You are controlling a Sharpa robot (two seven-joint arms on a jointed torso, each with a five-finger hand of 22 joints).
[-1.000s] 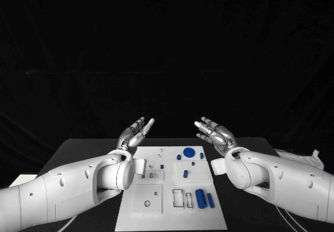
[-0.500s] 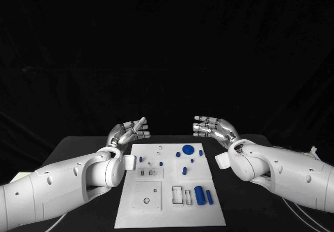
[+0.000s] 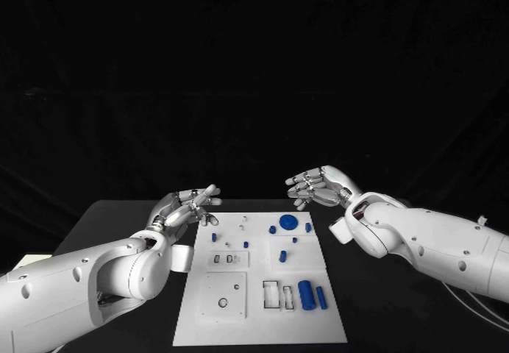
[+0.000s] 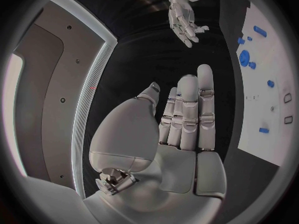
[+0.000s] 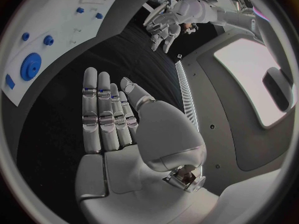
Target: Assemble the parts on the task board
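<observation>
Above the far end of your white board [image 3: 261, 294], both hands hovered empty: left hand [image 3: 187, 207] and right hand [image 3: 316, 187], fingers apart. You had blue parts [image 3: 307, 294] lying on it; no writing was readable.

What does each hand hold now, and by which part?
Nothing is held. The left hand and the right hand are both empty above the far end of the task board.
</observation>
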